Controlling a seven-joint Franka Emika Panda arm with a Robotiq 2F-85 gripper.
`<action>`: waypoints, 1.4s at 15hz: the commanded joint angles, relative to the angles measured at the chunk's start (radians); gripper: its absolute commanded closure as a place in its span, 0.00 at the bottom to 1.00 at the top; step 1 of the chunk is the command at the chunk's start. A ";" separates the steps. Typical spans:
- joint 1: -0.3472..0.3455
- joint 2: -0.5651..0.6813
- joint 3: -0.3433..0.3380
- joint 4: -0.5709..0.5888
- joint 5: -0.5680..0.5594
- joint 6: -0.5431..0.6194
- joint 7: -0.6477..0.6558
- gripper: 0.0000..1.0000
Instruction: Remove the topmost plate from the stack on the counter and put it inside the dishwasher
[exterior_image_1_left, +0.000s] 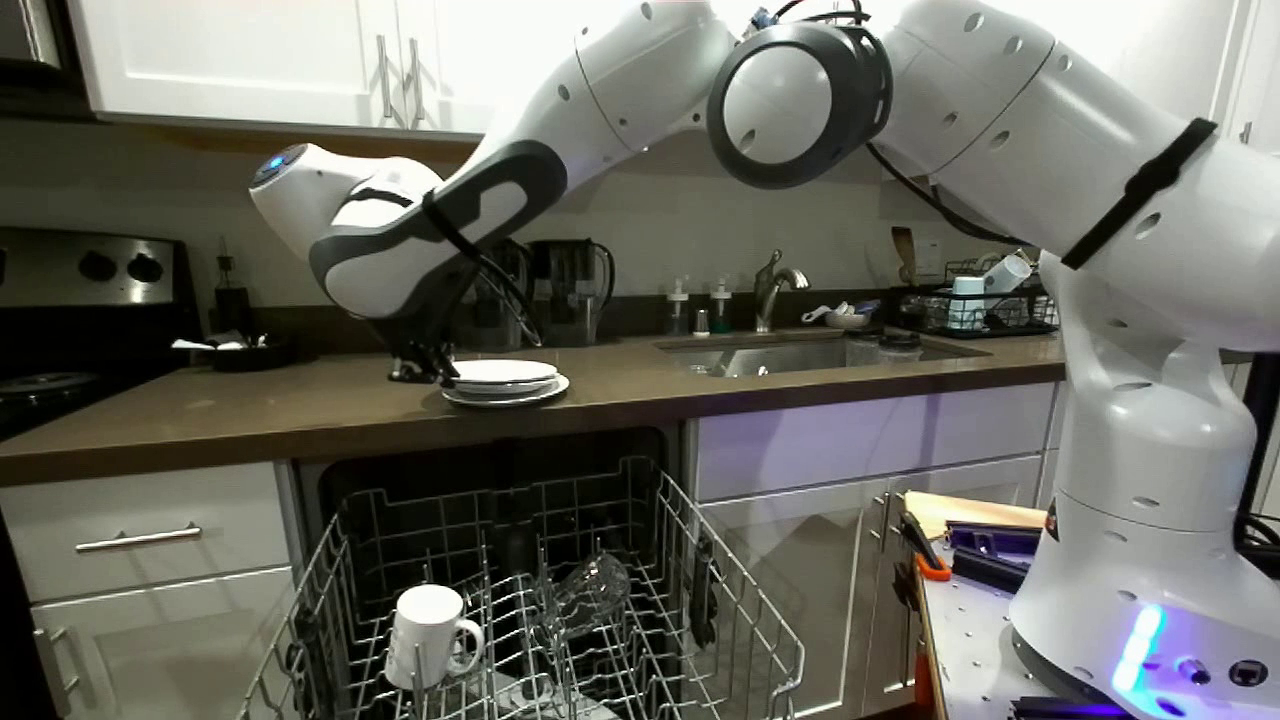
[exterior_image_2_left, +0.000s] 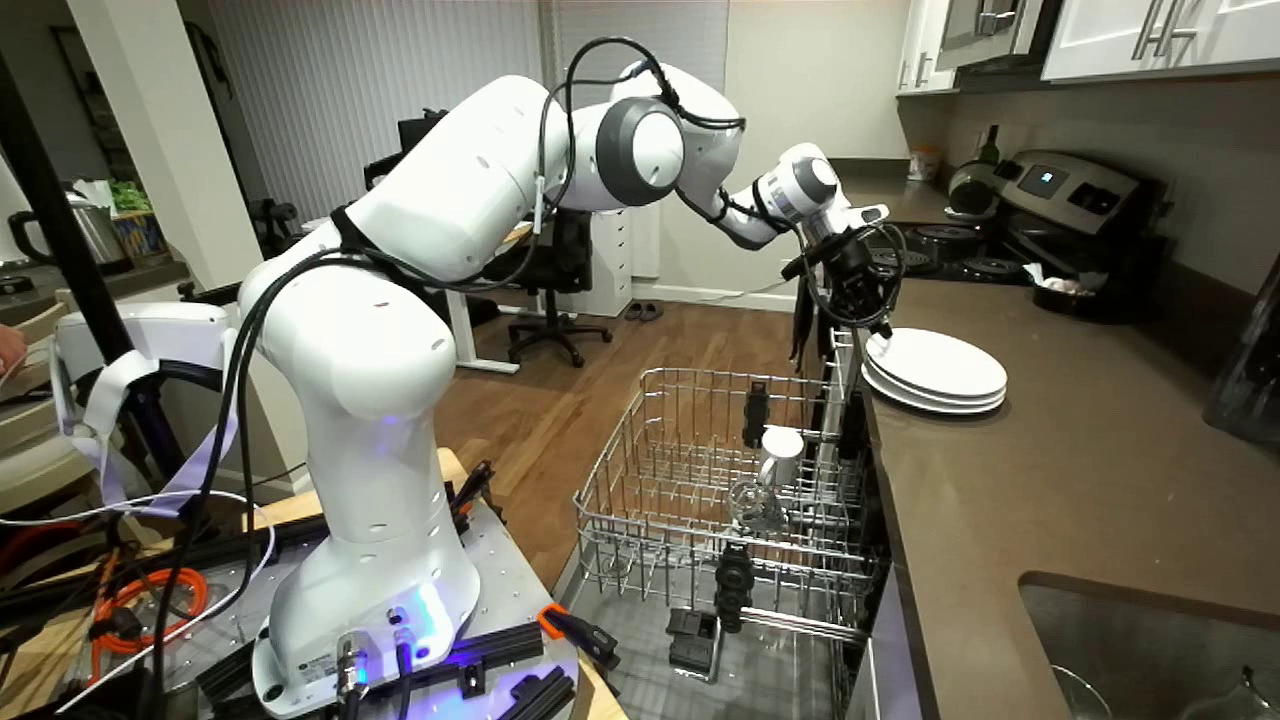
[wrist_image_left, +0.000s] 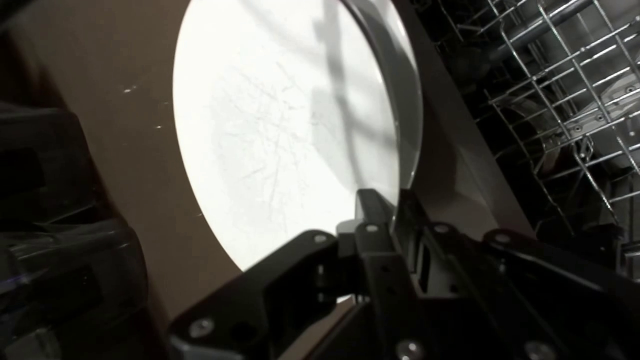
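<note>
The topmost plate is plain white and lies on the stack of white plates on the brown counter, above the dishwasher. The plate also shows in an exterior view and fills the middle of the wrist view. My gripper has its fingers on either side of the plate's rim and looks shut on it, at the rim's stove side. The plate's rim is a little offset from the plate below. The dishwasher is open with its wire rack pulled out.
A white mug and a clear glass stand or lie in the rack. Black-lidded pitchers stand behind the stack. The sink lies along the counter. The stove is at its far end. The counter's front edge borders the rack.
</note>
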 joint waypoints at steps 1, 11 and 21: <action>-0.002 -0.009 0.002 -0.014 0.001 -0.007 -0.012 0.93; -0.005 0.008 0.003 0.000 0.008 -0.017 -0.015 0.65; 0.000 -0.016 0.005 -0.018 0.002 -0.002 -0.016 0.94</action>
